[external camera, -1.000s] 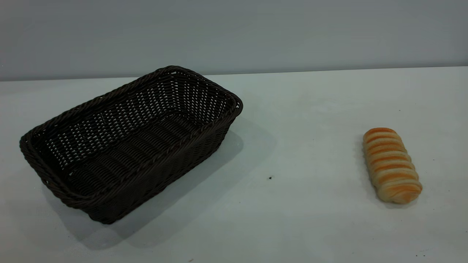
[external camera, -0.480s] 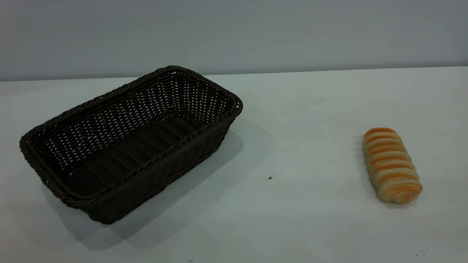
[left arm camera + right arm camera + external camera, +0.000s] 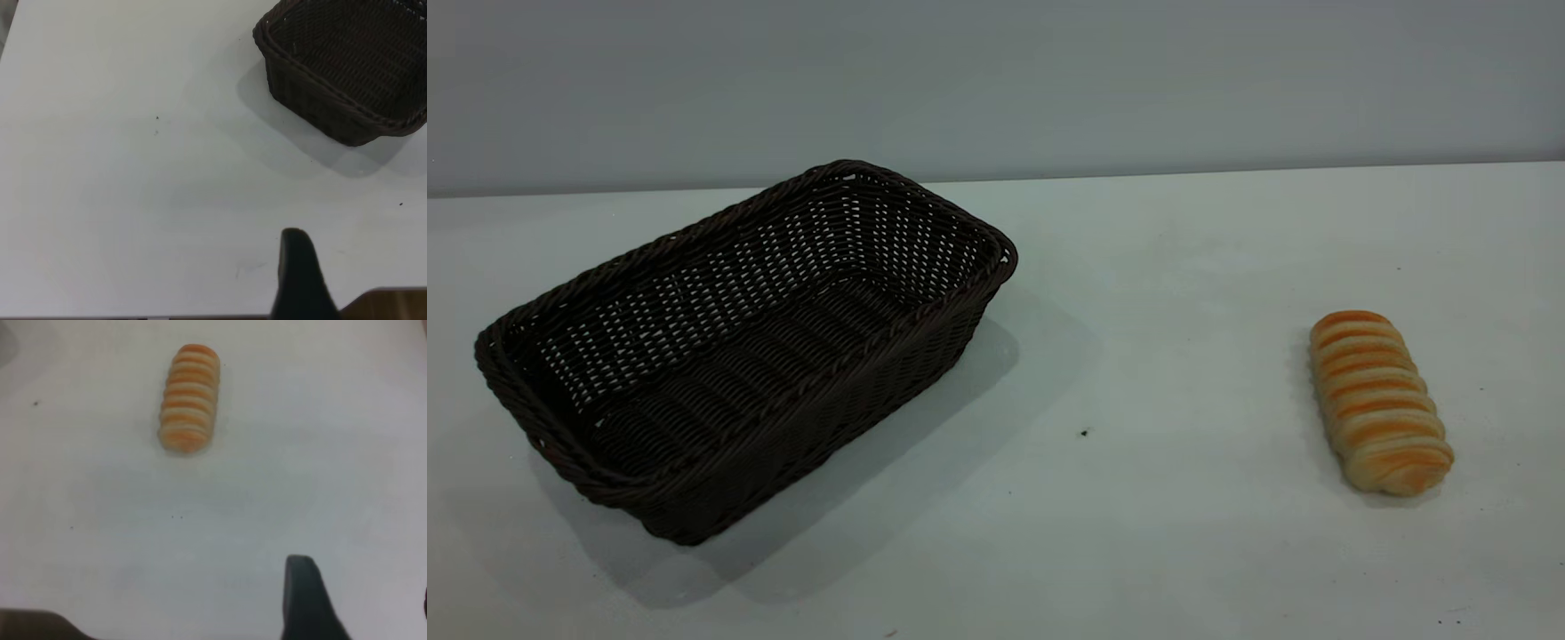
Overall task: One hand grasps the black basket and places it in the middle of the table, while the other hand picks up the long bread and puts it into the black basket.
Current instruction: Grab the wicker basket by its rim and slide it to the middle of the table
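Observation:
The black basket (image 3: 738, 342) stands empty on the left part of the white table (image 3: 1156, 293), set at an angle. The long bread (image 3: 1376, 400) lies far to its right, flat on the table. Neither gripper shows in the exterior view. In the left wrist view the left gripper (image 3: 360, 267) hovers over bare table, well short of the basket (image 3: 347, 67); one dark finger (image 3: 298, 273) shows. In the right wrist view the right gripper (image 3: 363, 587) is over bare table, well short of the bread (image 3: 189, 397); one finger (image 3: 303, 597) shows, the other only at the frame's edge. Both are empty.
A small dark speck (image 3: 1084, 433) lies on the table between basket and bread. A grey wall (image 3: 996, 80) stands behind the table's far edge. A brown edge (image 3: 387, 303) shows beyond the table's near rim in the left wrist view.

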Motion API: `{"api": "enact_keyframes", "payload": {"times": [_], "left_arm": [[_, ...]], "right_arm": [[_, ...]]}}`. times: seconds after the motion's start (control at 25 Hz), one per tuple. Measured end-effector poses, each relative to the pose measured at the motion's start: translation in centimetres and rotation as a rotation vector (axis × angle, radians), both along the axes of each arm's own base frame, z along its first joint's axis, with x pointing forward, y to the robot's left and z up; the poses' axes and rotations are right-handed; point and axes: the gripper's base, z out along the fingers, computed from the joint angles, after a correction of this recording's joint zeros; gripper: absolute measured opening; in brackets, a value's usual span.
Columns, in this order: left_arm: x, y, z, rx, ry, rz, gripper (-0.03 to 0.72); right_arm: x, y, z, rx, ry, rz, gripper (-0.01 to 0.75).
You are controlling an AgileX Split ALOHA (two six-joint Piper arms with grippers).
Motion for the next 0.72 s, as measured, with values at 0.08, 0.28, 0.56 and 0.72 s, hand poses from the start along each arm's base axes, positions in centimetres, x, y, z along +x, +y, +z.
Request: {"api": "enact_keyframes", "payload": {"times": [0.08,0.28,0.56,0.72], "left_arm": [[0.0,0.0,0.0,0.002,0.0,-0.002,0.532],[0.0,0.0,0.0,0.024,0.0,-0.013,0.532],[0.0,-0.3,1.2,-0.032,-0.092,-0.023,0.532],[1.6,-0.3,1.9,-0.072,-0.011,0.031,0.522]], "right_arm": [[0.0,0.0,0.0,0.001,0.0,-0.001,0.4],[0.0,0.0,0.0,0.001,0.0,-0.001,0.4],[0.3,0.0,1.0,0.006,-0.06,0.003,0.4],[2.5,0.4,1.6,0.019,-0.052,0.031,0.412]]}}
